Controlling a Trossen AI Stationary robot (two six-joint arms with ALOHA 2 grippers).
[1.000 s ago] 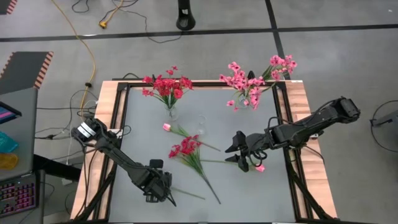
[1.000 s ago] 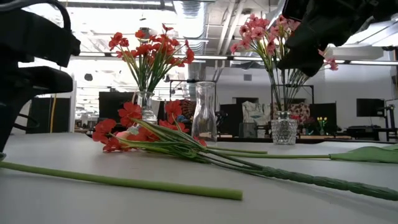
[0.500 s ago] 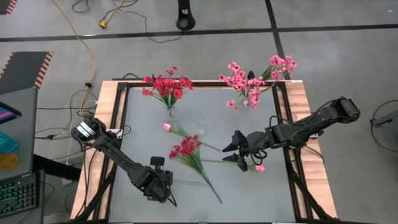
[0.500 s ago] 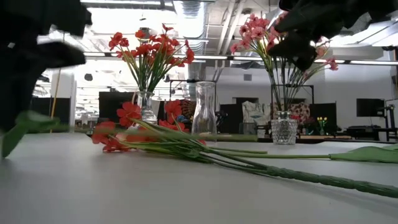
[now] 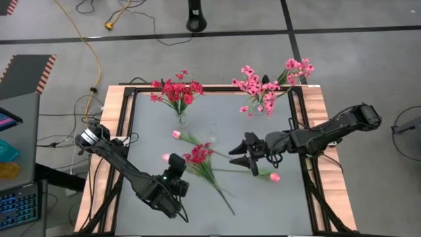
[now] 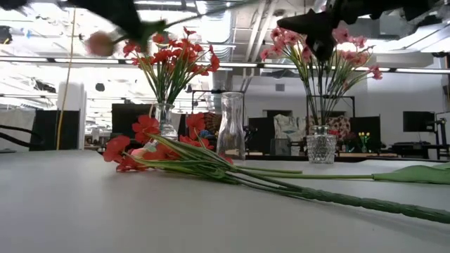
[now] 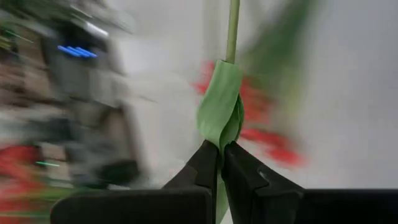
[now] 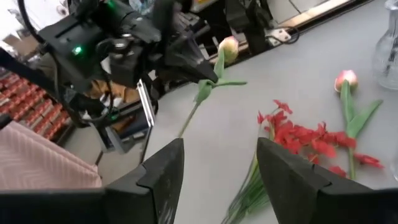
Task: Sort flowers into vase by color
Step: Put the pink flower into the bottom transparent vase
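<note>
The pale grey desk [image 5: 263, 204] sits in a dark frame with wooden side strips, on a grey floor crossed by cables; the low view looks across it into a bright room with ceiling lights. Its near half is mostly bare. At the far edge stand three vases: one with red flowers [image 5: 175, 91], one with pink sprays [image 5: 266, 85], and between them, nearer the middle, a clear glass vase [image 6: 231, 128] with nothing visible in it. On the desk lie a red flower bunch [image 5: 197, 158], its stems running toward the near edge, a pink tulip bud [image 5: 176, 134] just beside the clear vase, and another pink bud [image 5: 274, 177] on the right. The left gripper [image 5: 176, 172], left of the red bunch, is pinched tight on the green stem of a lifted tulip sprig [image 8: 211, 68], gripping at a folded leaf [image 7: 222, 106]; its pale bud hangs clear of the desk. The right gripper [image 5: 242, 157] hovers above the desk right of the red bunch, fingers half open and holding nothing.
</note>
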